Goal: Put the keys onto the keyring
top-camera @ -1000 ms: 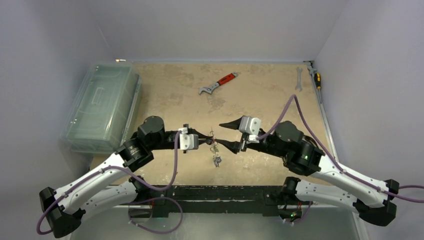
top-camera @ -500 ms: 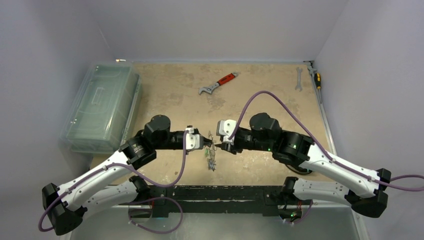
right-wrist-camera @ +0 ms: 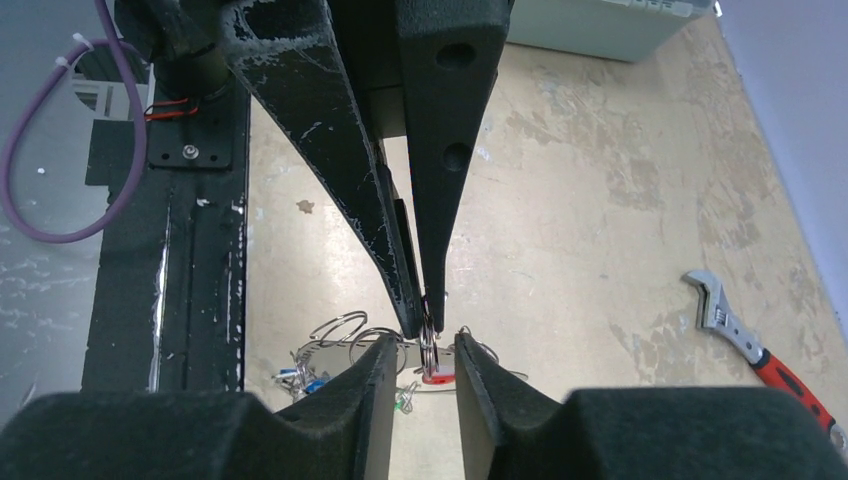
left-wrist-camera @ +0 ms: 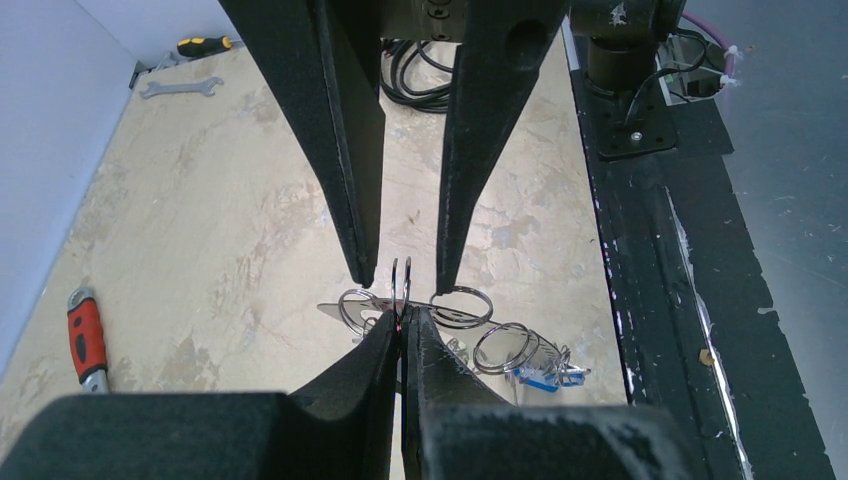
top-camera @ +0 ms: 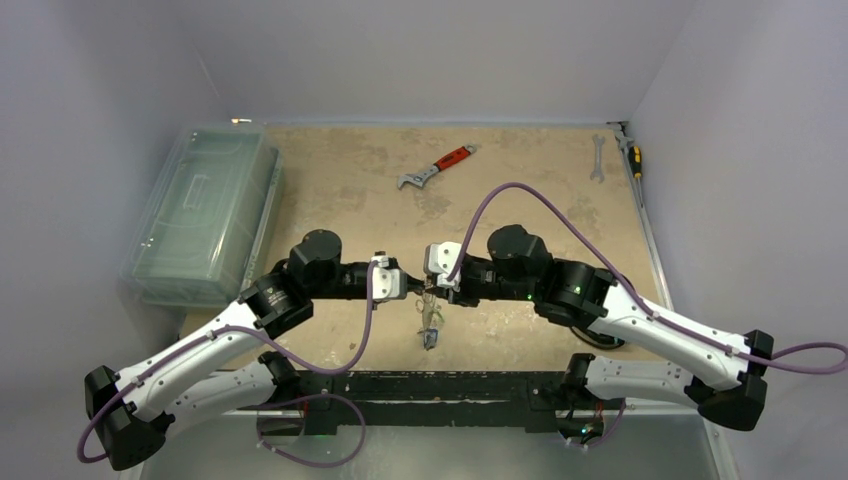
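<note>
My left gripper (top-camera: pixel 408 285) (left-wrist-camera: pixel 402 322) is shut on a small silver split ring (left-wrist-camera: pixel 402 285), held edge-on above the table. A red-tagged key (right-wrist-camera: pixel 437 378) hangs from that ring (right-wrist-camera: pixel 430 345). Below it hangs the flat silvery keyring (left-wrist-camera: pixel 345 310) with several more split rings, a blue-tagged key (left-wrist-camera: pixel 545 375) and a green-tagged key (right-wrist-camera: pixel 405 400). The bunch (top-camera: pixel 428 328) dangles between the arms. My right gripper (top-camera: pixel 432 287) (right-wrist-camera: pixel 422 348) faces the left one, open, its fingertips (left-wrist-camera: pixel 440 285) either side of the held ring without touching it.
A red-handled wrench (top-camera: pixel 437 167) lies at the back middle. A silver spanner (top-camera: pixel 597 157) and a screwdriver (top-camera: pixel 632 155) lie at the back right. A clear plastic box (top-camera: pixel 205 210) stands at the left. A black rail (top-camera: pixel 440 385) runs along the near edge.
The right gripper came down beside the left gripper, turned and partly closed, now straddling the held ring. The hanging bunch shifted a little.
</note>
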### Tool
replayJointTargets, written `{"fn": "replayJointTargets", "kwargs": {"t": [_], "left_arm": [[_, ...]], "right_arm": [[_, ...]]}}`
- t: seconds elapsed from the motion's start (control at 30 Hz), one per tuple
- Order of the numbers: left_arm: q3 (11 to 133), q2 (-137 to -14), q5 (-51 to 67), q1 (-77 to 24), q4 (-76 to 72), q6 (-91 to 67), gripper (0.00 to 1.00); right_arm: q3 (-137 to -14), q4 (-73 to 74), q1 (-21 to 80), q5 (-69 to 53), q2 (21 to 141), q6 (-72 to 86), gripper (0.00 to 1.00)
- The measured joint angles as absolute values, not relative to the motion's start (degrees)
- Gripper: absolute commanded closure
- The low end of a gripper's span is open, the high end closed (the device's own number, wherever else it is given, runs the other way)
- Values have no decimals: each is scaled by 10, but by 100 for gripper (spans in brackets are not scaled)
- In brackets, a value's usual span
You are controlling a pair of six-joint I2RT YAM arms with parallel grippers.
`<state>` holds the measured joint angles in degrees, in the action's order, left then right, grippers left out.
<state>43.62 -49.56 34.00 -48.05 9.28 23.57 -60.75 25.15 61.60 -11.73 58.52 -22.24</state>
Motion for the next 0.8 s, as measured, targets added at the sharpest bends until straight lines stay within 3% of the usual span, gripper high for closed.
{"fn": "replayJointTargets", "kwargs": {"t": [0.23,0.8], "left_arm": [[436,-496,341,-481,93,236,100],[436,-496,343,-481,93,236,100]], "right_arm": [[-608,248,616,-115,589,-226,78],[-607,244,616,-110,597,-226,80]]}}
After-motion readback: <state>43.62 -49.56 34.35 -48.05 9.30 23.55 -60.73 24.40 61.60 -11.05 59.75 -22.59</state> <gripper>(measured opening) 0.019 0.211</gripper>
